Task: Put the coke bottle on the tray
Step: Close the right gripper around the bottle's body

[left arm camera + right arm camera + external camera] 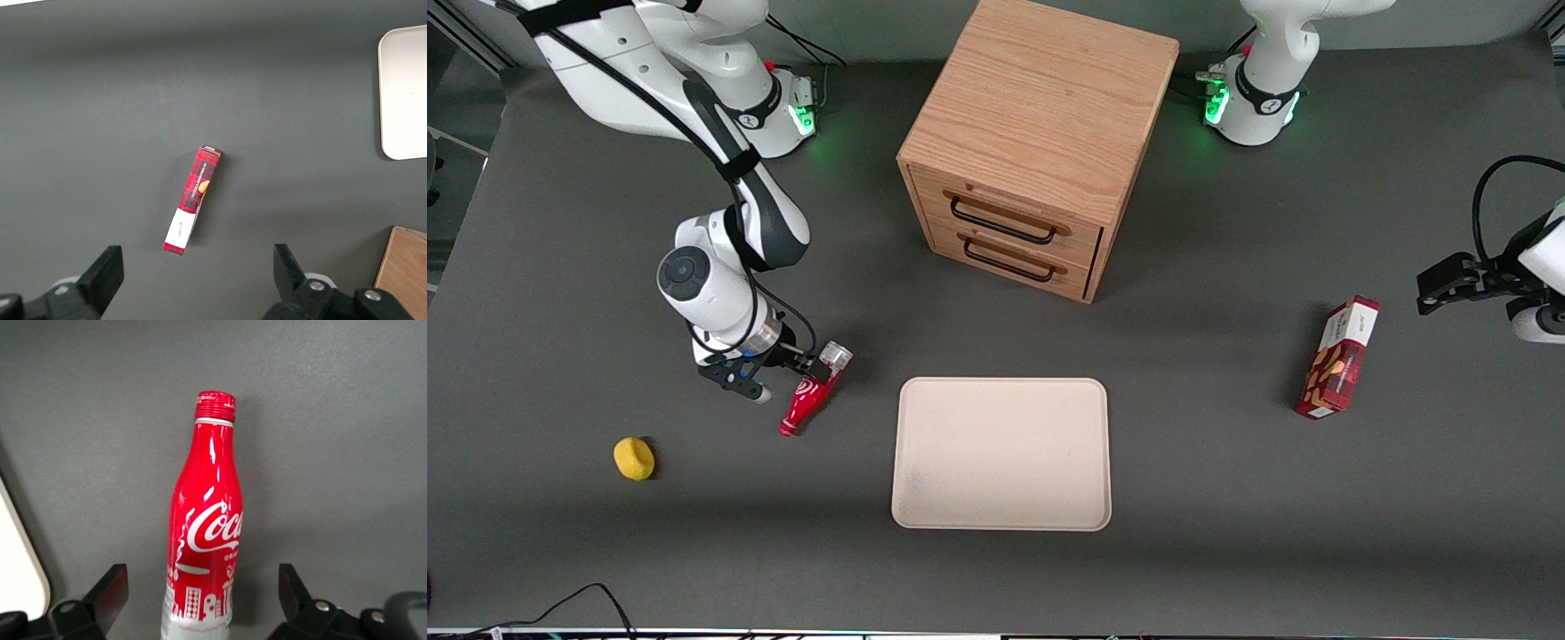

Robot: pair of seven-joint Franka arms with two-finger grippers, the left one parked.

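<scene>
Red and slim, the coke bottle (811,396) lies flat on the table beside the tray (1001,453), toward the working arm's end, and I have my gripper (203,597) spread astride its silvery base, long axis pointing away, cap farthest.

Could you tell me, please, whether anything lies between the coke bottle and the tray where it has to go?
Nothing visible does. The coke bottle lies beside the tray, with only bare table between them. The gripper is at the bottle's base end, open around it. The yellow object lies off the path.
</scene>
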